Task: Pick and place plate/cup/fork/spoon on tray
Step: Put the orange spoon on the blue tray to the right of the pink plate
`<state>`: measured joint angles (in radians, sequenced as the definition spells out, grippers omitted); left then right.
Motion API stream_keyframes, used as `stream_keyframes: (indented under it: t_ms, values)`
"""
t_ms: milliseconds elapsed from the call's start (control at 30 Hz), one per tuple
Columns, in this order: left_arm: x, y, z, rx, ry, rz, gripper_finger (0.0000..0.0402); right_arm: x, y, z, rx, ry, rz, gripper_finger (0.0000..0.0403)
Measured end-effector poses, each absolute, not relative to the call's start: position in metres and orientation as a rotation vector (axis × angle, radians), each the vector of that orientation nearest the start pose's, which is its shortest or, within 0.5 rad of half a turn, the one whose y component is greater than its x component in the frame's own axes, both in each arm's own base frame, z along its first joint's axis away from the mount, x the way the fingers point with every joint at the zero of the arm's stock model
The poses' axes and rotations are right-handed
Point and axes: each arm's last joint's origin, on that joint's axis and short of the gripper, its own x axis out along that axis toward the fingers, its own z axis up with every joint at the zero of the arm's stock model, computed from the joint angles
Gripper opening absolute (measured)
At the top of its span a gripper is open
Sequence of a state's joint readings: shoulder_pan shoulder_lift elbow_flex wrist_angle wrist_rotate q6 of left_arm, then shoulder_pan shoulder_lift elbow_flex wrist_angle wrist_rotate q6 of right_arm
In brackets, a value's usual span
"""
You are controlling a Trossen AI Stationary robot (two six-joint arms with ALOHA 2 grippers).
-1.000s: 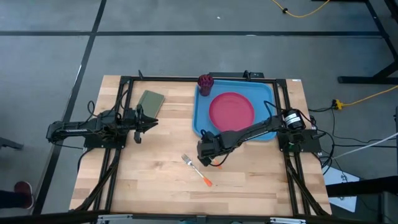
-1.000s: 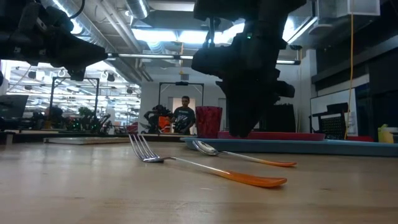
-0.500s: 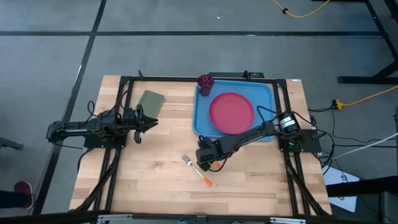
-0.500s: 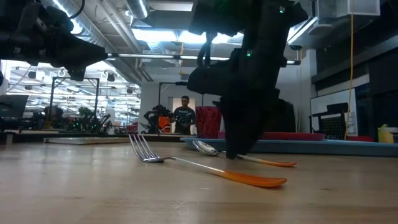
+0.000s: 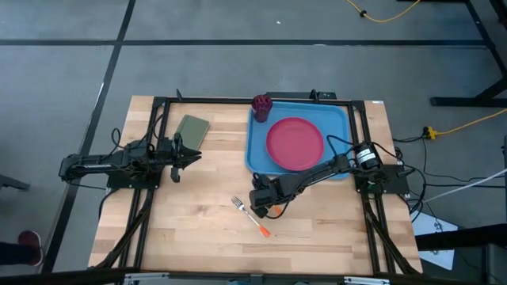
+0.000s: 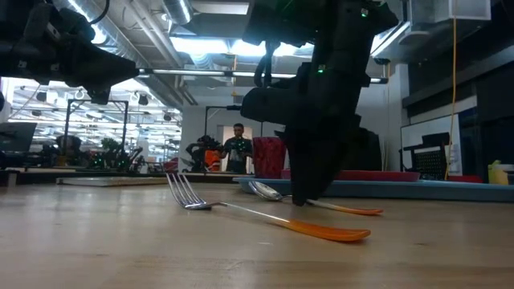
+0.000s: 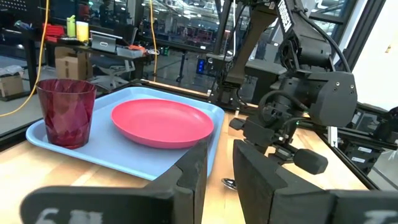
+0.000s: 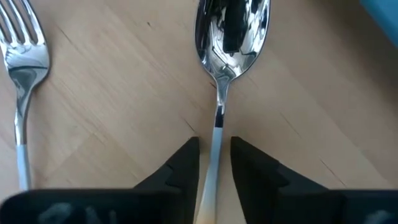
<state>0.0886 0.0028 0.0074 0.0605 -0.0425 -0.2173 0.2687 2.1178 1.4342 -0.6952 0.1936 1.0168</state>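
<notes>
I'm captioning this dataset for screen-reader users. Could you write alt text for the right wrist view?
The right gripper is down at the wooden table, its two dark fingers straddling the thin handle of a silver spoon, whose shiny round bowl points away from the camera. A silver fork lies beside it, apart.

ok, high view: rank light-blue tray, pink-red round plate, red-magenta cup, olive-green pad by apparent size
1. light-blue rectangular plastic tray
2. pink-red round plastic plate, lying inside the tray
3. olive-green rectangular pad
4. red-magenta plastic cup, seen at a slant, so its side shows as well as its round rim
</notes>
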Motion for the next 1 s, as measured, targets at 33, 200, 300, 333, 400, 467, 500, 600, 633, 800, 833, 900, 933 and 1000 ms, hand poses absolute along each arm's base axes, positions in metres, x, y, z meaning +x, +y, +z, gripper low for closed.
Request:
stream_keyframes:
  t_ms: [33, 200, 300, 333, 400, 467, 500, 600, 633, 800, 833, 900, 933, 1000]
  values:
    - [0.097, 0.010, 0.172, -0.215, -0.079, 0.124, 0.0070, 0.391, 0.102, 0.126, 0.543, 1.215, -0.604, 0.0081]
    - [0.097, 0.010, 0.172, -0.215, -0.079, 0.123, 0.0070, 0.391, 0.102, 0.126, 0.544, 1.212, -0.604, 0.0018]
    - [0.097, 0.010, 0.172, -0.215, -0.079, 0.124, 0.0070, 0.391, 0.102, 0.126, 0.543, 1.212, -0.603, 0.0012]
    - [0.097, 0.010, 0.172, -0.215, -0.079, 0.123, 0.0070, 0.391, 0.102, 0.126, 0.543, 1.212, -0.603, 0.0012]
    - [0.097, 0.010, 0.172, -0.215, -0.079, 0.123, 0.0070, 0.392, 0.102, 0.128, 0.539, 1.215, -0.601, 0.0010]
    - [0.097, 0.010, 0.172, -0.215, -0.079, 0.123, 0.0070, 0.395, 0.103, 0.133, 0.519, 1.227, -0.587, 0.0006]
    - [0.097, 0.010, 0.172, -0.215, -0.079, 0.124, 0.0070, 0.396, 0.104, 0.136, 0.502, 1.240, -0.577, 0.0006]
    - [0.097, 0.010, 0.172, -0.215, -0.079, 0.123, 0.0070, 0.401, 0.109, 0.154, 0.465, 1.269, -0.566, 0.0006]
    - [0.097, 0.010, 0.172, -0.215, -0.079, 0.123, 0.0070, 0.403, 0.111, 0.163, 0.449, 1.262, -0.565, 0.0005]
    - [0.097, 0.010, 0.172, -0.215, -0.079, 0.123, 0.0070, 0.403, 0.123, 0.203, 0.390, 1.253, -0.612, 0.0004]
    - [0.097, 0.010, 0.172, -0.215, -0.079, 0.123, 0.0070, 0.402, 0.126, 0.211, 0.393, 1.260, -0.623, 0.0004]
    - [0.097, 0.010, 0.172, -0.215, -0.079, 0.123, 0.0070, 0.393, 0.129, 0.227, 0.379, 1.309, -0.676, 0.0004]
    - [0.097, 0.010, 0.172, -0.215, -0.079, 0.123, 0.0070, 0.388, 0.131, 0.233, 0.370, 1.336, -0.712, 0.0004]
    - [0.097, 0.010, 0.172, -0.215, -0.079, 0.124, 0.0070, 0.378, 0.134, 0.244, 0.351, 1.372, -0.799, 0.0004]
